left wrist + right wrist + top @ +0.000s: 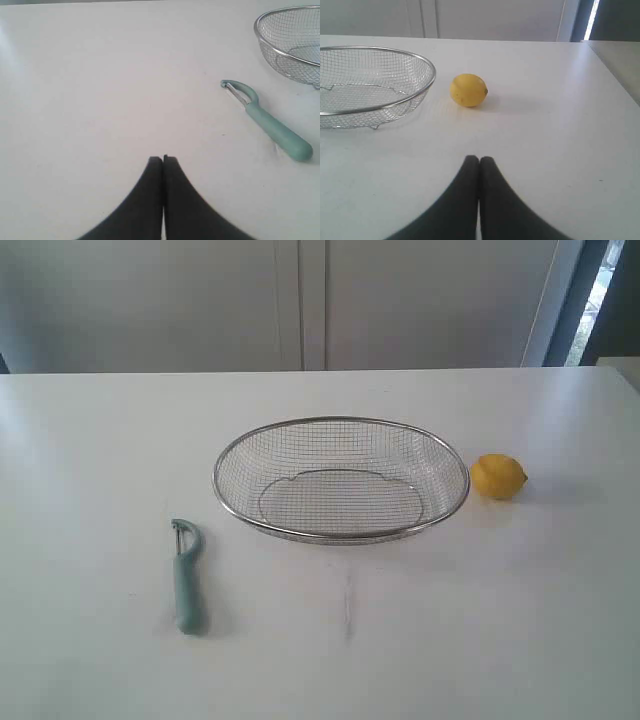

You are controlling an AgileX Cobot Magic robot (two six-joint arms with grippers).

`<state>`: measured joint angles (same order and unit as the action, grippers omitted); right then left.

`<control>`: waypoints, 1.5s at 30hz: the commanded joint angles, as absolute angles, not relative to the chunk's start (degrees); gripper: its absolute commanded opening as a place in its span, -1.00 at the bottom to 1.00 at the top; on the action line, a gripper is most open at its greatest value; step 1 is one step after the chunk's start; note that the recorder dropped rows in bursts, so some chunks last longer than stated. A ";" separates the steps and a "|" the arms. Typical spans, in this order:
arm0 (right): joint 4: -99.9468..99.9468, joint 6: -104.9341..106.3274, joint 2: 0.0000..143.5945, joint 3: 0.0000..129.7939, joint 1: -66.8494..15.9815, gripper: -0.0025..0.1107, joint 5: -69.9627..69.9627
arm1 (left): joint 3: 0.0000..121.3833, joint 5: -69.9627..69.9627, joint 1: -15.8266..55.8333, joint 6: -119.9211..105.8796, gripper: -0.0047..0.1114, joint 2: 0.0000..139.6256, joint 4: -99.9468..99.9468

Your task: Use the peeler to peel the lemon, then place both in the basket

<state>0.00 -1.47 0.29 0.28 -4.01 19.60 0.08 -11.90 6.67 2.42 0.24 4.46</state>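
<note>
The wire-mesh basket stands mid-table, with nothing in it. A yellow lemon lies just right of its rim, nub pointing right. Left of the basket and nearer the front lies the teal-handled peeler, blade head pointing away. Neither gripper shows in the exterior view. In the left wrist view my left gripper is shut on nothing over bare table, the peeler and the basket well off to one side. In the right wrist view my right gripper is shut and holds nothing; the lemon and basket lie beyond it.
The white table runs back to pale cabinet doors. Its right edge shows in the right wrist view, with a darker floor strip beyond.
</note>
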 commanded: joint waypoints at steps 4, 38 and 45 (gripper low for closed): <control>0.00 -1.35 0.00 0.00 -3.98 -0.96 19.32 | 0.00 -11.60 6.93 2.56 -0.92 0.00 4.50; 0.00 -1.35 0.00 0.00 -3.98 -0.96 19.21 | 0.00 -11.60 6.93 2.56 -0.92 0.00 4.50; 0.00 -1.35 0.00 0.00 -3.98 -0.96 14.09 | 0.00 -11.60 6.93 2.56 -0.92 0.00 4.50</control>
